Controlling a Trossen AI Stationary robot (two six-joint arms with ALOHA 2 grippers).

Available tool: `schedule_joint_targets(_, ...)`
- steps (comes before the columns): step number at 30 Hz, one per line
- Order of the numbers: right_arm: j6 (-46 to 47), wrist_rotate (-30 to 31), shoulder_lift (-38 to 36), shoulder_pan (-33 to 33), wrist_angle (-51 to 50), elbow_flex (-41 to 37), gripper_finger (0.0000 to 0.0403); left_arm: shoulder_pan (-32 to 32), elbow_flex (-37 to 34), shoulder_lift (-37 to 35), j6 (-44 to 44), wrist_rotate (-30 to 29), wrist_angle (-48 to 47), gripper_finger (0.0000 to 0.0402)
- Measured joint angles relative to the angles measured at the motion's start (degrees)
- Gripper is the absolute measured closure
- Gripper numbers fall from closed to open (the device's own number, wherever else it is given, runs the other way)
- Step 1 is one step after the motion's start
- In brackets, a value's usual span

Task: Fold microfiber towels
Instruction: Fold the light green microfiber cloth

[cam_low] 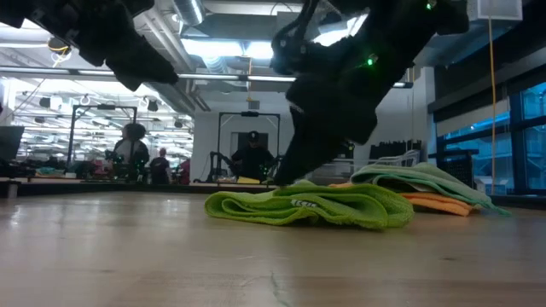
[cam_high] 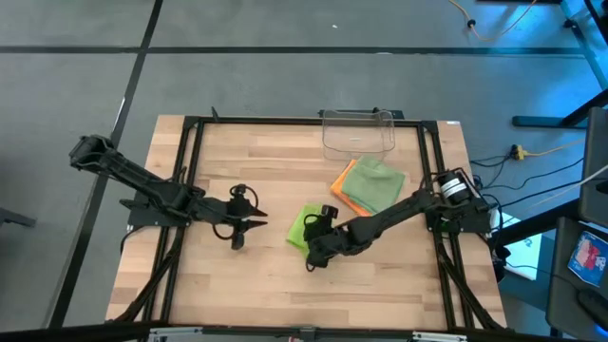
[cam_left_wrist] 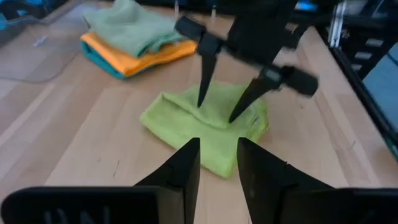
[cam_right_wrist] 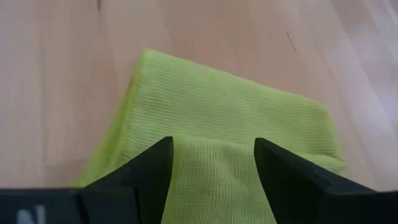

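Even overhead light falls on the wooden table (cam_high: 256, 180), brightly lit, with faint, soft shadows. In the low view, ceiling lights (cam_low: 223, 47) glare at the top and both arms are dark silhouettes. In the left wrist view the right gripper (cam_left_wrist: 221, 111) is motion-blurred. Blue light tints the high view's right edge.

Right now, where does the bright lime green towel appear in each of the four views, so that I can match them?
High view: the lime green towel lies mid-table, under the right gripper.
Low view: centre, flat on the wood.
Left wrist view: centre, beneath the right gripper's open fingers.
Right wrist view: fills the middle, between that arm's own fingers.
Shared landmark: the stack of folded towels, seen in all but the right wrist view.
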Motion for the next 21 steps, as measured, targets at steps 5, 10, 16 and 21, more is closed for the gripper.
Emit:
schedule_joint_targets(5,2.29,-0.34,0.22,0.04,-0.20,-0.21,0.0176,0.01,0.02,0.00,-0.04,-0.04,0.69,0.0303)
schedule_joint_targets(10,2.08,-1.24,0.24,0.45,-0.06,-0.26,0.0176,0.01,0.02,0.00,-1.09,-0.36,0.64,0.0303)
schedule_joint_targets(16,2.11,-1.55,1.56,0.46,-0.01,-1.26,0.0176,0.01,0.02,0.00,-1.20,-0.91,0.56,0.0303)
schedule_joint_targets(21,3.72,0.16,3.10,0.46,1.03,-1.39,0.0176,0.01,0.02,0.00,-1.20,-0.93,0.50,0.0303)
